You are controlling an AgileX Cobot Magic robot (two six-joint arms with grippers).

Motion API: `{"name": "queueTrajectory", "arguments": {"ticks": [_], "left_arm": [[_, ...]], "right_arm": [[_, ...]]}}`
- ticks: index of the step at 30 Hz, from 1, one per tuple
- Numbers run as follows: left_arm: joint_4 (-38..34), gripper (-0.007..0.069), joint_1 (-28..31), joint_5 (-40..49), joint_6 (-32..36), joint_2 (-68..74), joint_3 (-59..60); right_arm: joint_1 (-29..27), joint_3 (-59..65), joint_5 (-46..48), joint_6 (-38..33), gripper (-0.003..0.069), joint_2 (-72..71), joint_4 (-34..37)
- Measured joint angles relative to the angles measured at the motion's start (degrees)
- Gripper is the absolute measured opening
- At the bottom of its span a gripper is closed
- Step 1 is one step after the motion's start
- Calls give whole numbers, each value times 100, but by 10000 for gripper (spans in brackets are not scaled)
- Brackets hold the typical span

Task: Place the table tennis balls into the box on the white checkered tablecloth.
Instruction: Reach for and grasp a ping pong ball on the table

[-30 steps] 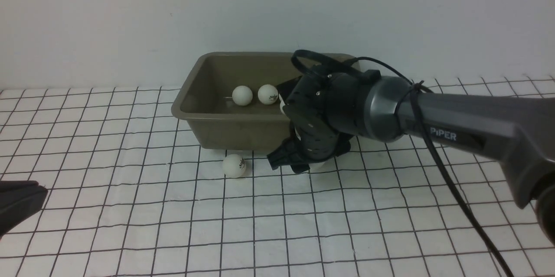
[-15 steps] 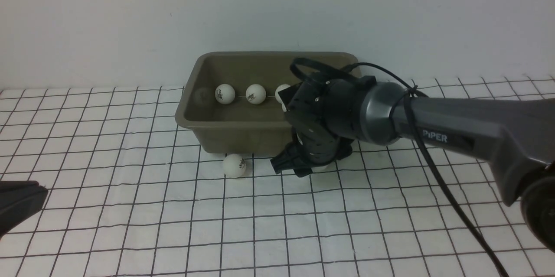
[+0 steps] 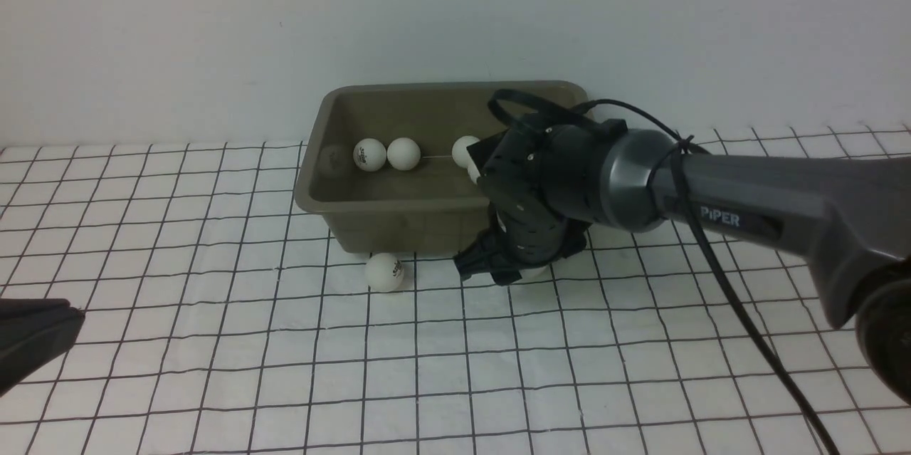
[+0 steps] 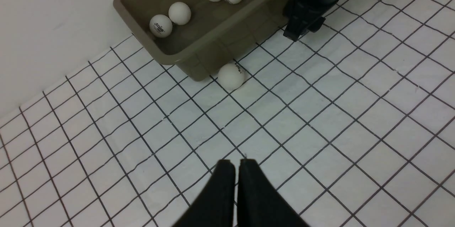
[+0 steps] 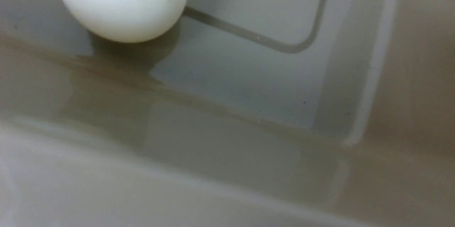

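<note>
The olive-grey box (image 3: pixel 341 207) stands on the white checkered tablecloth (image 3: pixel 455 369) by the back wall. Several table tennis balls lie inside it, among them two side by side (image 3: pixel 370 154) (image 4: pixel 160 25). One more ball (image 3: pixel 384 272) (image 4: pixel 231 76) rests on the cloth against the box's near wall. My right gripper (image 3: pixel 491 266) hangs at the box's near right corner, its jaws hidden by the wrist. The right wrist view looks over the rim (image 5: pixel 213 191) onto the box floor and one ball (image 5: pixel 121 3). My left gripper (image 4: pixel 237 165) (image 3: pixel 35 337) is shut and empty, high over the cloth at the near left.
A plain white wall rises right behind the box. The right arm (image 3: pixel 747 206) and its black cable (image 3: pixel 740 312) stretch across the right half of the cloth.
The box has slid a little to the right and back together with the right wrist. The balls inside have rolled towards its left end. The left gripper has stayed put.
</note>
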Motion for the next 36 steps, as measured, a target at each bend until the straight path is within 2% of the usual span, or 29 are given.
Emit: {"name": "queueTrajectory", "arguments": {"ticks": [13, 29, 36], "left_arm": [[-11, -4, 0, 0, 16, 0, 0], [-11, -4, 0, 0, 39, 0, 0], [-11, -4, 0, 0, 39, 0, 0]], "right_arm": [[0, 0, 321, -126, 364, 0, 264], [0, 0, 492, -765, 364, 0, 941], [0, 0, 534, -788, 364, 0, 1002]]}}
